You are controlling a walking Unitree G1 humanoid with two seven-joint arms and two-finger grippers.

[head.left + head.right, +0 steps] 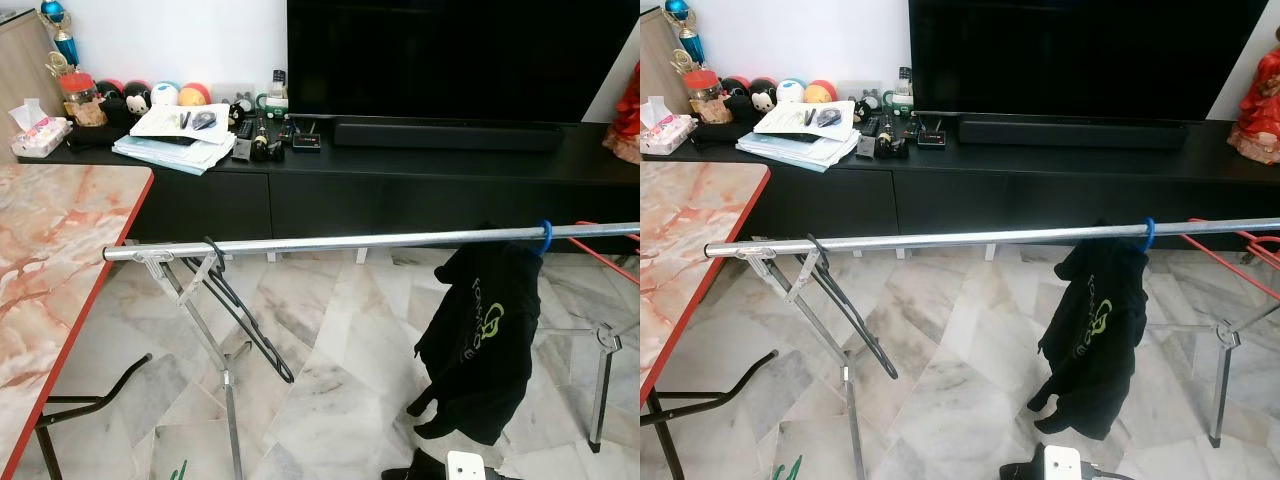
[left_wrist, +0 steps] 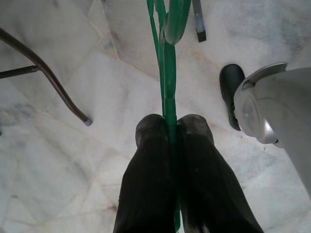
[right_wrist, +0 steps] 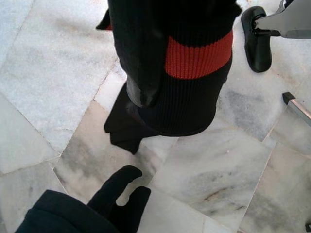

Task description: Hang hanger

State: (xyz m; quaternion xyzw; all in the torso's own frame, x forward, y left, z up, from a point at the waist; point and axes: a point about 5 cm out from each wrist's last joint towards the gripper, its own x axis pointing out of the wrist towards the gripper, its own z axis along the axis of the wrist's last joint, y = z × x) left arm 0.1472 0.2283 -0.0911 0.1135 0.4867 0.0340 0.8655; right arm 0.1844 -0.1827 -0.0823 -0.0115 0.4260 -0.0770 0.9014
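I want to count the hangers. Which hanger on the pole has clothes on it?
The blue hanger, toward the robot's right, carries a black hoodie. The black hanger hangs bare on the rail.

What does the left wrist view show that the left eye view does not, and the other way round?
Particular to the left wrist view: the left tool shut on the green hanger. Particular to the left eye view: the metal rail, a black hanger hooked on it, and a black hoodie hanging from a blue hook. Shared: the marble floor and the table's dark leg.
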